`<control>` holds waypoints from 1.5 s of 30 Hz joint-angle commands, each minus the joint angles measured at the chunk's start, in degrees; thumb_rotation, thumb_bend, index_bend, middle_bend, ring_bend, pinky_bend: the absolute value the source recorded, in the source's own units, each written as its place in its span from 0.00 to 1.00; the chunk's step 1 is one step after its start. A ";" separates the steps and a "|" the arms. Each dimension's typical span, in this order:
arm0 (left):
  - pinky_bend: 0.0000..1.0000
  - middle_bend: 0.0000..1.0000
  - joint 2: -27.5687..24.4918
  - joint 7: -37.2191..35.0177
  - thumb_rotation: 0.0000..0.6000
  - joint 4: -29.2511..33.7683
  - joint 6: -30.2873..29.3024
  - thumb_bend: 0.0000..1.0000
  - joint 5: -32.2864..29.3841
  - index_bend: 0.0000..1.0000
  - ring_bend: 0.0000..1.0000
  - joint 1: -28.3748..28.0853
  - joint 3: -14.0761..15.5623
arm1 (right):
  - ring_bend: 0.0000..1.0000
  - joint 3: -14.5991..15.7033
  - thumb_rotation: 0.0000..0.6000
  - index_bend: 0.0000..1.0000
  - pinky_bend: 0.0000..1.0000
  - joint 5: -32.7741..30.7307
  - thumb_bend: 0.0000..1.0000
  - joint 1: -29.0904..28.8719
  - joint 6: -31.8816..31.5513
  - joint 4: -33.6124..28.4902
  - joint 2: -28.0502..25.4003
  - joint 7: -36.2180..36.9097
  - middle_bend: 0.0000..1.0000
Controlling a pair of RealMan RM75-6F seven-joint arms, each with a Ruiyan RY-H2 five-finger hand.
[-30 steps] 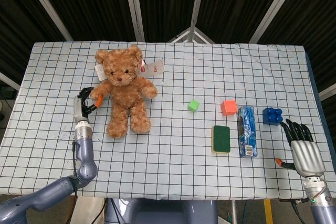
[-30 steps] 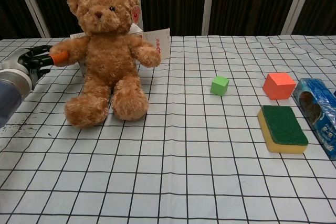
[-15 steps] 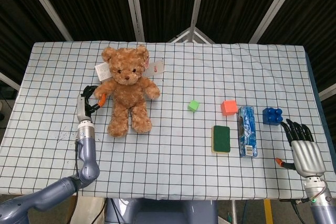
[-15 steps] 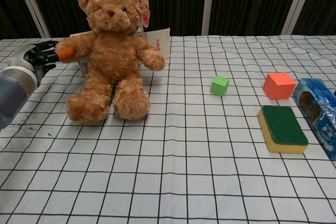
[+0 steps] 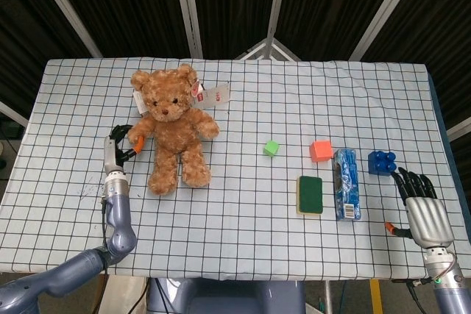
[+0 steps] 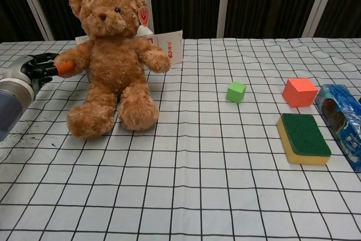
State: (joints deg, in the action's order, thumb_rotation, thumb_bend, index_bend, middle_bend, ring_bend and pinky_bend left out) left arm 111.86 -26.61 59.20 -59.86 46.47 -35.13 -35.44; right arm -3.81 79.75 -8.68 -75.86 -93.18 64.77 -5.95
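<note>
A brown teddy bear [image 5: 169, 126] sits upright on the checked tablecloth [image 5: 243, 233] at the left, with a round red tag at its ear. My left hand [image 5: 118, 148] holds the bear's outstretched paw, its orange-tipped thumb pressed on the fur. The chest view shows the same left hand [image 6: 35, 69] at the far left, gripping the teddy bear [image 6: 110, 66] by that paw. My right hand [image 5: 421, 207] hovers at the table's front right with fingers straight and apart, holding nothing. It is nearest a blue toy brick [image 5: 382, 161].
A white card [image 5: 217, 94] stands behind the bear. A green cube [image 5: 271, 148], an orange-red cube [image 5: 320, 150], a green-and-yellow sponge [image 5: 310, 193] and a blue packet [image 5: 346, 183] lie in the middle right. Dark curtains and metal bars stand behind the table.
The bear swung right and up half a second ago and has swung back to the left, with my left hand moving along with its paw. The right hand has barely shifted.
</note>
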 commanded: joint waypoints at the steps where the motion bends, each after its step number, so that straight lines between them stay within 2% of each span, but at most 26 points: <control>1: 0.00 0.44 0.68 -0.36 1.00 -1.06 0.17 0.55 0.12 0.44 0.01 -0.42 -0.15 | 0.00 -0.13 1.00 0.00 0.00 -0.15 0.10 -0.07 0.01 0.01 -0.04 -0.02 0.00; 13: 0.00 0.45 0.21 -0.46 1.00 1.28 -2.56 0.55 2.17 0.44 0.01 -0.11 -0.60 | 0.00 0.15 1.00 0.00 0.00 -0.14 0.10 -0.21 0.36 -0.11 0.16 -0.51 0.00; 23: 0.00 0.45 0.66 -1.07 1.00 -3.10 0.69 0.55 0.38 0.44 0.01 -0.28 -1.00 | 0.00 0.13 1.00 0.00 0.00 -0.66 0.10 -0.34 0.63 -0.42 0.19 -1.11 0.00; 33: 0.00 0.44 -0.02 -1.05 1.00 0.70 -2.33 0.55 3.15 0.44 0.01 -0.03 -0.64 | 0.00 0.18 1.00 0.00 0.00 -0.65 0.10 -0.39 0.64 -0.40 0.21 -1.20 0.00; 39: 0.00 0.44 -0.19 -0.07 1.00 0.37 -2.20 0.55 2.18 0.44 0.01 0.44 -0.58 | 0.00 0.38 1.00 0.00 0.00 -0.43 0.10 -0.40 0.70 -0.50 0.12 -1.21 0.00; 43: 0.00 0.42 -0.04 0.15 1.00 -0.77 -1.09 0.54 1.51 0.42 0.01 0.40 -0.46 | 0.00 0.52 1.00 0.00 0.00 -1.21 0.10 -0.40 1.36 -0.88 -0.14 -1.59 0.00; 45: 0.00 0.38 0.05 0.33 1.00 -1.08 -1.14 0.49 1.74 0.39 0.00 0.30 -0.30 | 0.00 0.49 1.00 0.00 0.00 -1.75 0.10 -0.55 1.91 -1.27 -0.36 -1.82 0.00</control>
State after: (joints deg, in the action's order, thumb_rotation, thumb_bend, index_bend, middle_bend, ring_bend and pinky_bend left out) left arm 111.86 -26.33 58.20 -61.01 48.12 -34.79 -35.82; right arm -3.32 78.16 -9.15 -74.12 -94.29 64.52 -7.65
